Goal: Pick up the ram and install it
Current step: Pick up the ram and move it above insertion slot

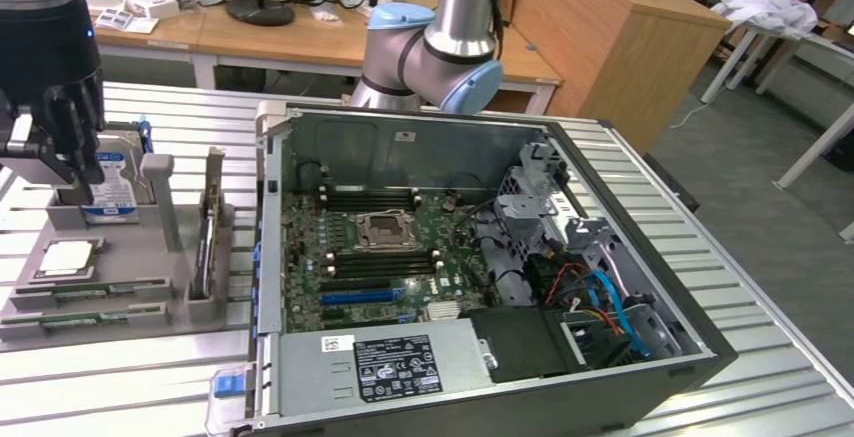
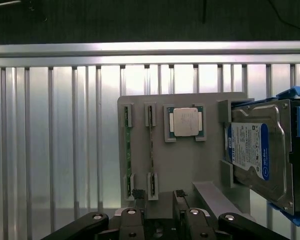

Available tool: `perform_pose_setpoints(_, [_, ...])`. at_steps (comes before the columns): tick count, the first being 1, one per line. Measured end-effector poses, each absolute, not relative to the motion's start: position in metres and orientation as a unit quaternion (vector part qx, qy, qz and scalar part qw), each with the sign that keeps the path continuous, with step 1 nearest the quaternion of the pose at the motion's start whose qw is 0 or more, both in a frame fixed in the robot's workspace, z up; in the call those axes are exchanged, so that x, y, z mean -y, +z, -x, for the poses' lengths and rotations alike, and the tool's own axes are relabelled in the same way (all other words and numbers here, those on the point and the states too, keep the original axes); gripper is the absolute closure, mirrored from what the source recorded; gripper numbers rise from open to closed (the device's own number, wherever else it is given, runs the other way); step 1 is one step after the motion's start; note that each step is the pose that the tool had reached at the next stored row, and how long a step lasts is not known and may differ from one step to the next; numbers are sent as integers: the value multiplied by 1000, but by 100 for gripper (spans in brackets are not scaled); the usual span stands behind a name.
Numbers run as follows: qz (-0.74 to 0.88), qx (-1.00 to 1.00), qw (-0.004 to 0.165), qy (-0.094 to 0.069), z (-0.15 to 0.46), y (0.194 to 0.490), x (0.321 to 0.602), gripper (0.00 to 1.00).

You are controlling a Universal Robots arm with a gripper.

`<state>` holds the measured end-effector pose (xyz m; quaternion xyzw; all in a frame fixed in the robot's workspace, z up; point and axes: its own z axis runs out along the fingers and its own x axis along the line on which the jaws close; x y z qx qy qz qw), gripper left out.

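Observation:
Two ram sticks stand on edge in a grey holder (image 1: 160, 257) at the exterior view's left, one ram (image 1: 100, 288) behind the other (image 1: 83, 320). From the wrist they appear as thin green strips, the ram (image 2: 126, 150) and its twin (image 2: 151, 150). My black gripper (image 1: 54, 152) hangs high above the holder's back, over the hard drive, and touches nothing. Its fingers (image 2: 135, 196) stand open around empty space, so the gripper (image 2: 157, 197) holds nothing. The open computer case (image 1: 274, 217) shows black memory slots (image 1: 374, 197) beside the processor socket (image 1: 380, 227).
On the holder also sit a silver processor chip (image 2: 186, 121), a blue-labelled hard drive (image 2: 255, 155) standing upright, and a card on edge (image 1: 211, 227). The slatted metal table (image 1: 134, 387) ends in a rail (image 2: 150, 48). Cables and a drive cage (image 1: 547, 197) crowd the case's right side.

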<state>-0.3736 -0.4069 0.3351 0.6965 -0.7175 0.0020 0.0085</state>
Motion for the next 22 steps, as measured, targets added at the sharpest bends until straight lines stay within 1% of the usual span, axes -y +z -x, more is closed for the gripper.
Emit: perform_pose_setpoints(22, [-697, 717, 8, 2, 374, 322, 407, 64])
